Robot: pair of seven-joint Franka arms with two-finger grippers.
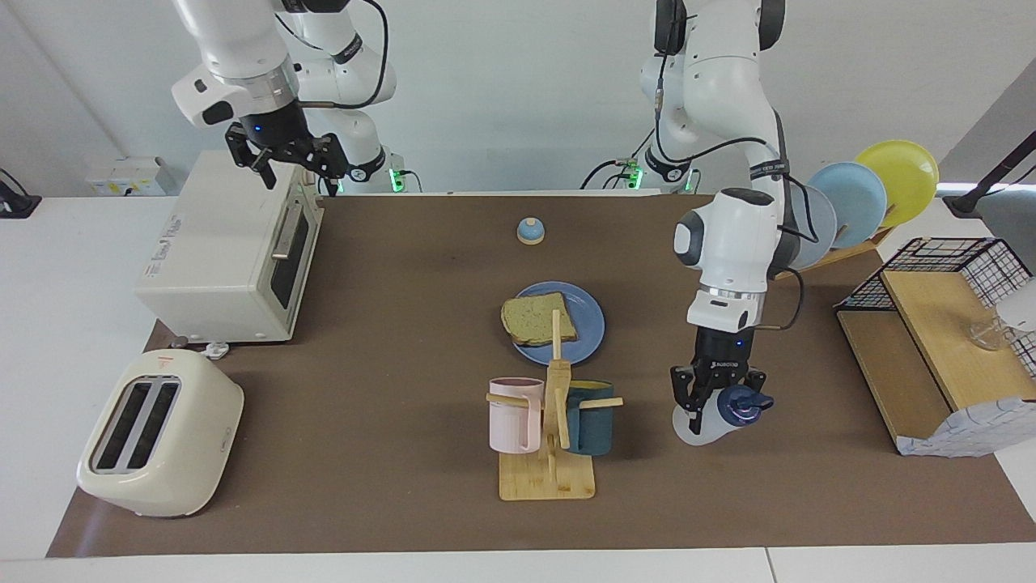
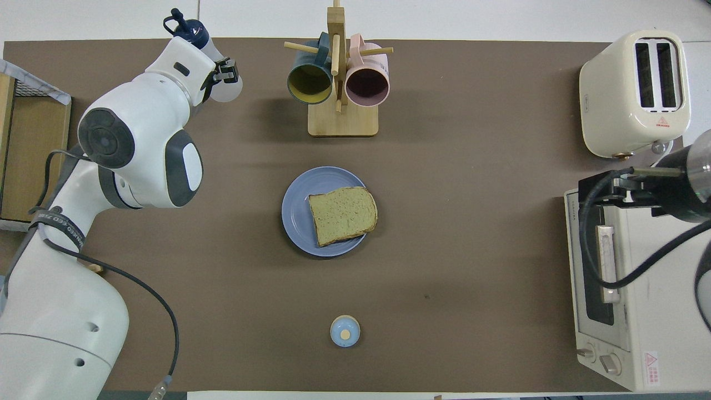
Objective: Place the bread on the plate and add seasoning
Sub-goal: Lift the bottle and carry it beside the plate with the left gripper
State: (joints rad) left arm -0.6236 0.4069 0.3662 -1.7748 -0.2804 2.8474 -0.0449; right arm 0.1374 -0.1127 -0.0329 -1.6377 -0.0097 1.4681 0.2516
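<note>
Here, in the facing view, the bread (image 1: 538,319) is seen lying flat on the medium-blue plate (image 1: 587,328) near the middle of the brown mat: a roughly square slice with a pale greenish-tan crumb and a darker brown crust. The plate is round, plain and matte, and is wider than the slice. The seasoning (image 1: 723,411), a small translucent white bottle with a dark navy cap and loop, is held tilted and lifted off the mat by the left gripper (image 1: 714,398), whose fingers are clamped on the bottle's body, beside the mug rack (image 1: 550,453) toward the left arm's end of the table. The right gripper (image 1: 283,158) is raised over the toaster oven (image 1: 218,243) with its fingers spread wide and nothing between them. A small blue-topped bell (image 1: 530,231) stands nearer to the robots than the plate.

In the overhead view, the slice (image 2: 343,214) is shown covering the part of the plate (image 2: 297,208) toward the right arm's end. The bottle (image 2: 205,47) is seen slanted in the left gripper (image 2: 219,72), cap pointing away from the mug rack (image 2: 339,119). Only part of the right gripper (image 2: 614,186) is visible, over the edge of the toaster oven (image 2: 655,311), beside the pop-up toaster (image 2: 633,91).
</note>
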